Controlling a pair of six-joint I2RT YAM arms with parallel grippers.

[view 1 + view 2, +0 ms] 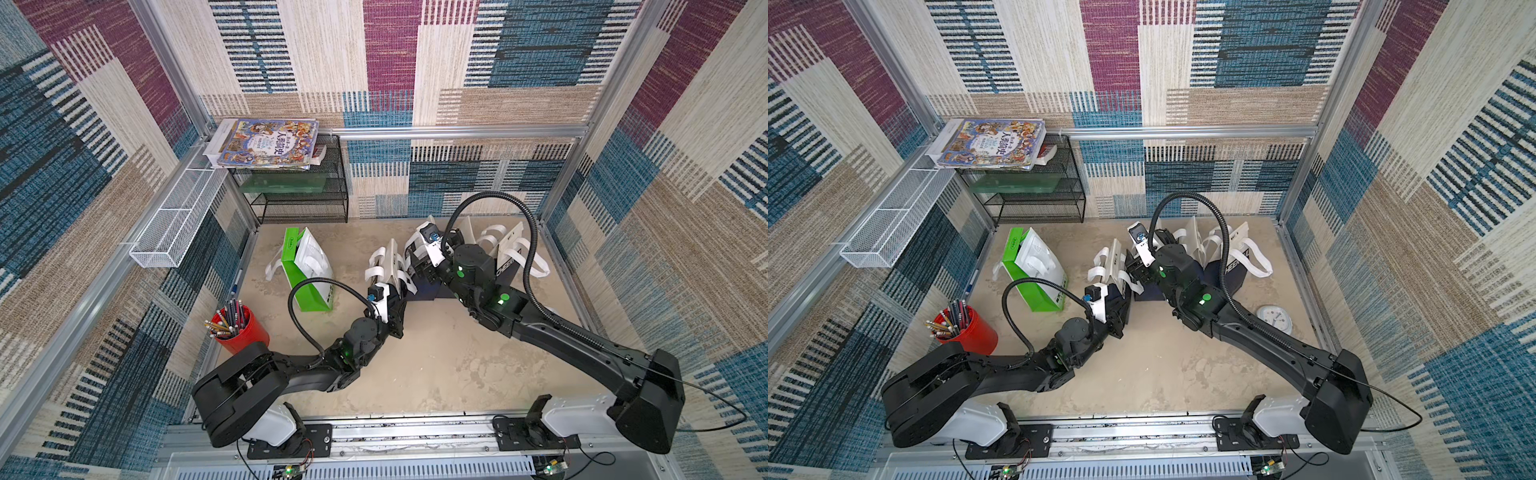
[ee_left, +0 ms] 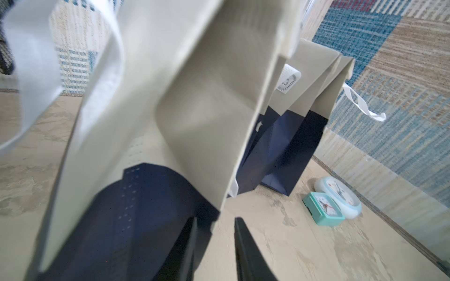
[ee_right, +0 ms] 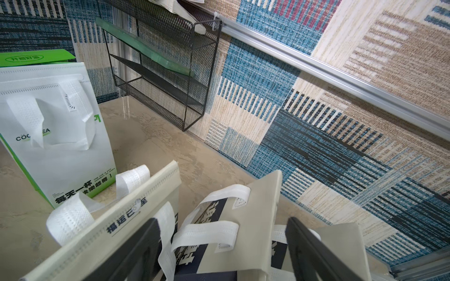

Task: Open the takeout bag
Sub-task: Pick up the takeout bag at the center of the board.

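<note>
The takeout bag (image 1: 392, 262) — beige non-woven upper part, navy lower part, white strap handles (image 1: 374, 272) — stands upright near the middle of the surface (image 1: 415, 365), its mouth narrow, its handles flopping outward on both sides.

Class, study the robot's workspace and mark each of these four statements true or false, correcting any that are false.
1. The red cup holds pencils. True.
2. The books lie on the tabletop. False: they lie on top of the black mesh rack.
3. The right gripper is open, close above a beige-and-navy bag. True.
4. Only one clock is in the scene. False: a round white clock and a square teal clock sit side by side.
</note>
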